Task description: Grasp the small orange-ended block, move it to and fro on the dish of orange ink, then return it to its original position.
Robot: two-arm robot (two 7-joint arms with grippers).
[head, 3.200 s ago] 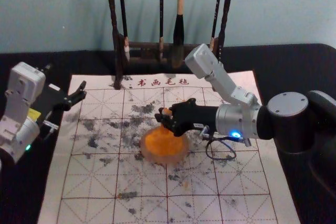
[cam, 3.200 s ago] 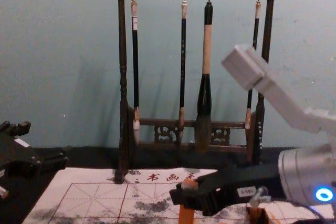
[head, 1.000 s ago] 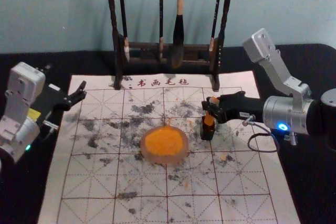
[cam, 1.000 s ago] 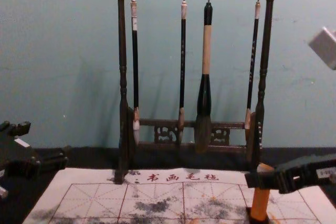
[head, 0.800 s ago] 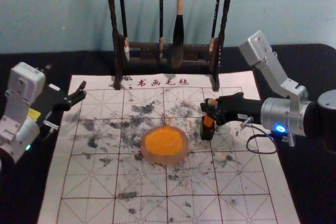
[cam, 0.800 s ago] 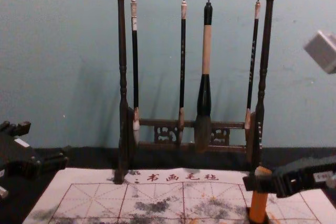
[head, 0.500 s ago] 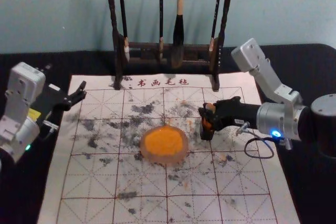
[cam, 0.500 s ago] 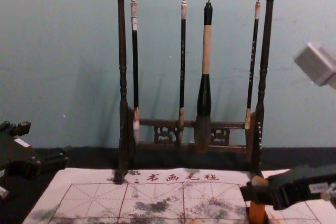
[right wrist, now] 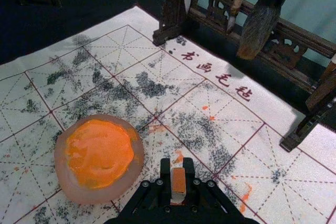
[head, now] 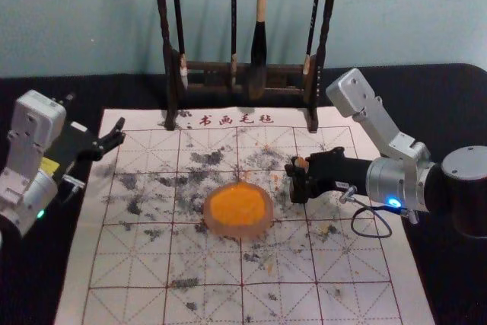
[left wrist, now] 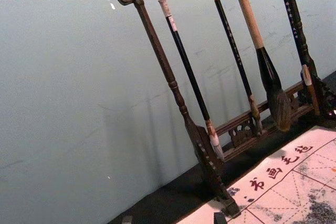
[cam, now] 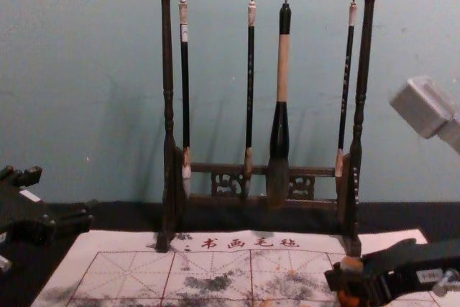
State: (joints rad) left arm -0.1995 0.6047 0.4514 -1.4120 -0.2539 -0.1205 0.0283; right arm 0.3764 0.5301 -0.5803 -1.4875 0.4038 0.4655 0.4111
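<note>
Returning the orange-ended block point(cam: 351, 264) looks like the step in hand: the right gripper point(right wrist: 178, 174), right of the dish point(head: 240, 231), grips it roughly upright, low at what seems a small dark holder point(head: 299, 195). Its strokes over the ink are probably done; seating and release remain. Orange ink point(right wrist: 100, 153) covers most of the dish. The left gripper point(head: 120, 131) is parked at left, open.
</note>
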